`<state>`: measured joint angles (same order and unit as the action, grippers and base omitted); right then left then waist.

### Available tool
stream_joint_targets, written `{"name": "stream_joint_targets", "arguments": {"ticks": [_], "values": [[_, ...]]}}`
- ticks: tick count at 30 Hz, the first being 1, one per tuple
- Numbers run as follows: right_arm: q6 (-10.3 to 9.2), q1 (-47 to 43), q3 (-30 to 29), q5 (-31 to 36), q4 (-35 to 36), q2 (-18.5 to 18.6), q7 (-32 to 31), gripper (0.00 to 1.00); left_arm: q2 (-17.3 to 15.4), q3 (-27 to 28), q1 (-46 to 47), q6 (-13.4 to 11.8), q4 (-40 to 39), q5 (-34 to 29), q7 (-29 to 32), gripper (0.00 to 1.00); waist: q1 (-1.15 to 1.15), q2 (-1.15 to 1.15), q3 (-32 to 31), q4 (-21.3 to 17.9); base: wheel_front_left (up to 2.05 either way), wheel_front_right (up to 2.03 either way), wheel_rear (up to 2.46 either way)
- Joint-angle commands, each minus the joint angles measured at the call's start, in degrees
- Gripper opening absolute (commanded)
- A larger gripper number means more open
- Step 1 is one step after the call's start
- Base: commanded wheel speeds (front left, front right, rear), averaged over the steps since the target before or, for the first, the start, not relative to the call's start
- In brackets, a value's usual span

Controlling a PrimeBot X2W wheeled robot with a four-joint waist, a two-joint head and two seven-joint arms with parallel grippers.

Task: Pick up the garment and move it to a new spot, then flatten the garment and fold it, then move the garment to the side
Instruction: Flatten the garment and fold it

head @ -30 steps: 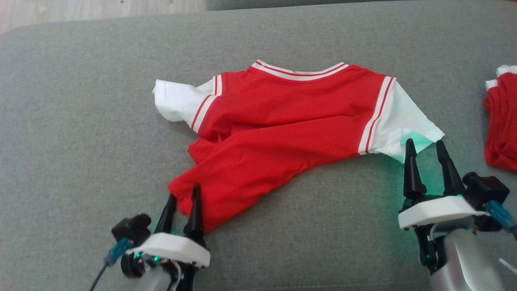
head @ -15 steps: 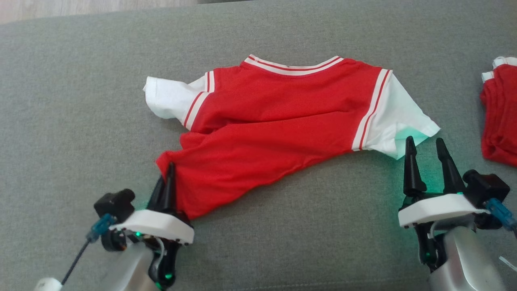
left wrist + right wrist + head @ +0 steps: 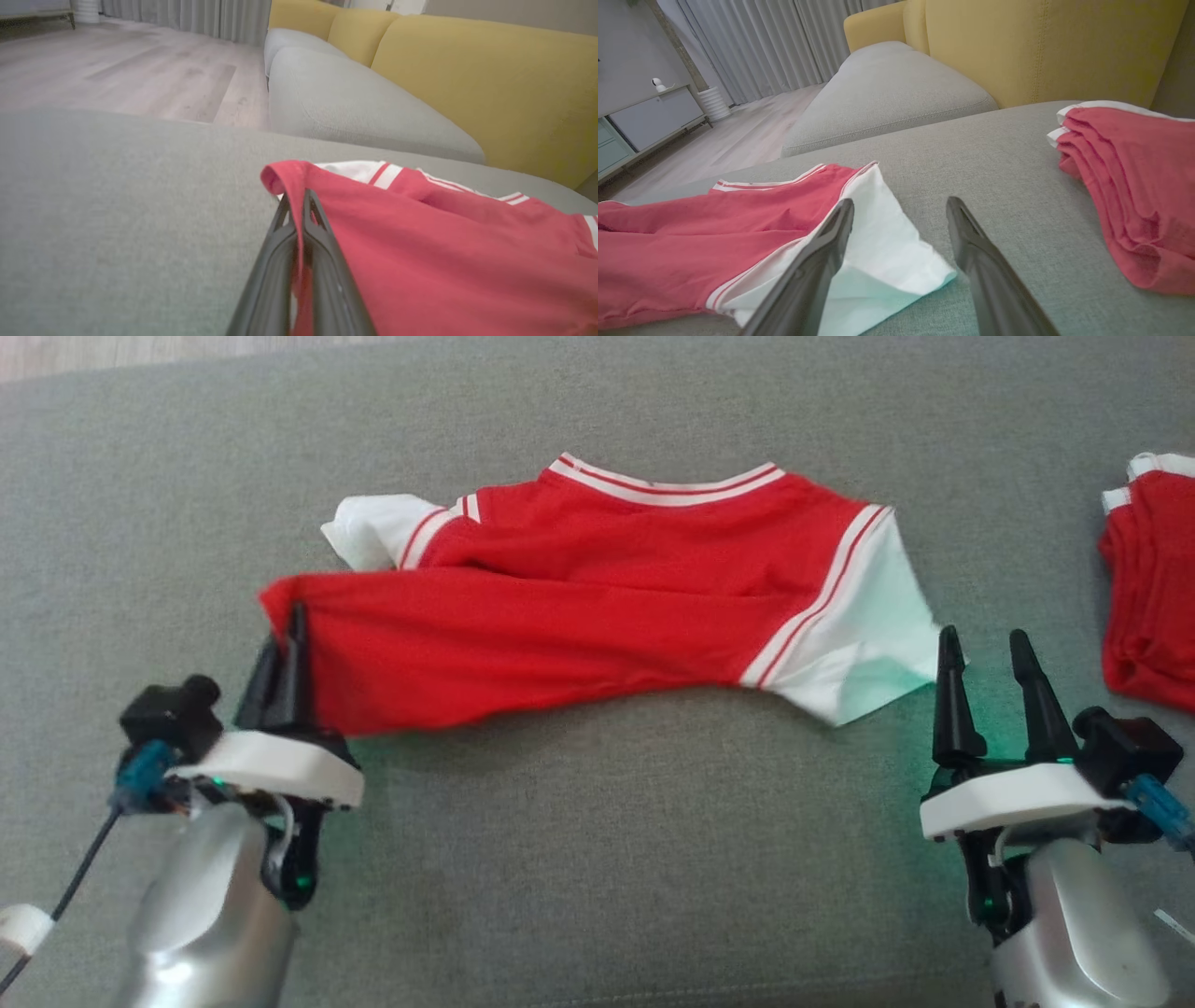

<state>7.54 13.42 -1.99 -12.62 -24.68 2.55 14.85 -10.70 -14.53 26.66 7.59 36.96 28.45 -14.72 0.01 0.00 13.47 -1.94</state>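
Left tool (image 3: 288, 627): pressed together on the red hem corner (image 3: 275, 175) of the garment (image 3: 597, 616), with cloth pinched between its two dark fingers, at the near left of the grey sofa seat (image 3: 597, 859).
Right tool (image 3: 983, 644): spread and holding nothing, its fingers just beside the tip of the white sleeve (image 3: 859, 653).
Garment: lies on the sofa seat with its collar (image 3: 667, 487) at the far edge. The body is drawn into a long red band from the left tool across to the white sleeve, and the other sleeve (image 3: 369, 527) is bunched at the far left.
Just changed: a second ago the left tool stood spread around the hem corner, nearer the middle. It has since closed and carried the corner out to the robot's left, pulling the slanting lower body into a straighter line. The right tool has kept its place and its opening.
Meaning for the task: this looks like the flattening stage. Only one side is gripped, so the right side probably needs a hold before the cloth can be spread flat.
Nearby: a folded red pile (image 3: 1148, 588) sits well apart at the right.
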Motion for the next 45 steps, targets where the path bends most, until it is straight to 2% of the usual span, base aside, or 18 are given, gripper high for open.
{"name": "stream_joint_targets", "arguments": {"ticks": [1, 2, 3, 4, 5, 9, 13, 17, 21, 27, 35, 39, 45], "values": [[-0.05, 1.05, 1.31, -0.34, 1.94, 0.32, 0.15, 1.00, -1.59, 2.48, 0.92, -0.10, -1.50, -0.82, -0.28, 0.00, -0.01, 0.00, -0.17, 0.02, 0.00, 0.00, 0.00], [-0.05, 0.92, 1.29, -0.46, 1.93, 0.32, 0.15, 1.00, -1.04, 3.50, 0.47, -0.10, -1.54, -1.86, -0.28, 0.00, -0.01, 0.00, -0.33, 0.06, 0.00, 0.00, 0.00], [-0.05, 0.73, 1.28, -0.65, 1.82, 0.32, 0.15, 1.00, -0.35, 4.39, -0.17, -0.10, -1.27, -2.59, -0.28, 0.21, -0.01, 0.00, -0.56, 0.18, 0.00, 0.00, 0.00], [-0.05, 0.57, 1.35, -0.80, 1.67, 0.32, 0.15, 1.00, 0.24, 5.14, -0.79, -0.10, -0.76, -3.32, -0.28, 0.84, -0.01, 0.00, -0.73, 0.28, 0.00, 0.00, 0.00], [-0.05, 0.43, 1.44, -0.91, 1.50, 0.32, 0.15, 1.00, 0.82, 6.01, -1.31, -0.10, -0.30, -3.99, -0.28, 1.00, -0.01, 0.00, -0.92, 0.41, 0.00, 0.00, 0.00], [-0.05, 0.22, 1.94, -1.01, 1.44, 0.32, 0.15, 1.00, 3.07, 10.30, -4.10, -0.22, 0.33, -6.79, -0.28, 1.00, -0.01, 0.00, -1.89, 0.82, 0.00, 0.00, 0.00], [-0.05, -0.43, 3.19, 0.30, 2.58, 0.32, 0.15, 1.00, 4.85, 14.43, -8.83, -1.76, -2.44, -11.06, -0.28, 1.00, -0.01, 0.00, -3.62, 0.94, 0.00, 0.00, 0.00], [-0.05, -1.93, 5.34, 2.50, 3.14, 0.32, 0.15, 1.00, 6.32, 16.09, -14.69, -2.87, -5.94, -15.81, -0.28, 1.00, -0.01, 0.00, -5.82, 1.07, 0.00, 0.00, 0.00], [-0.05, -3.67, 7.27, 3.85, 2.17, 0.32, 0.15, 1.00, 7.37, 17.03, -19.51, -2.84, -7.95, -17.32, -0.28, 1.00, -0.01, 0.00, -8.02, 1.36, 0.00, 0.00, 0.00], [-0.05, -5.51, 8.16, 3.82, 0.34, 0.32, 0.15, 1.00, 7.78, 15.90, -24.11, -2.71, -9.36, -16.50, -0.28, 1.00, -0.01, 0.00, -9.94, 1.78, 0.00, 0.00, 0.00], [-0.05, -5.74, 8.15, 3.36, -0.08, 0.32, 0.15, 1.00, 7.80, 14.15, -24.12, -3.21, -9.82, -14.44, -0.28, 1.00, -0.01, 0.00, -9.31, 1.89, 0.00, 0.00, 0.00], [-0.05, -5.10, 8.14, 3.11, 0.11, 0.32, 0.15, 1.00, 7.81, 13.76, -22.90, -2.32, -9.05, -12.51, -0.28, 1.00, -0.01, 0.00, -8.03, 1.69, 0.00, 0.00, 0.00], [-0.05, -3.45, 7.91, 3.52, 0.02, 0.32, 0.15, 1.00, 7.81, 11.88, -17.66, -0.35, -4.95, -5.82, -0.28, 1.00, -0.01, 0.00, -4.25, 1.21, 0.00, 0.00, 0.00]]}}
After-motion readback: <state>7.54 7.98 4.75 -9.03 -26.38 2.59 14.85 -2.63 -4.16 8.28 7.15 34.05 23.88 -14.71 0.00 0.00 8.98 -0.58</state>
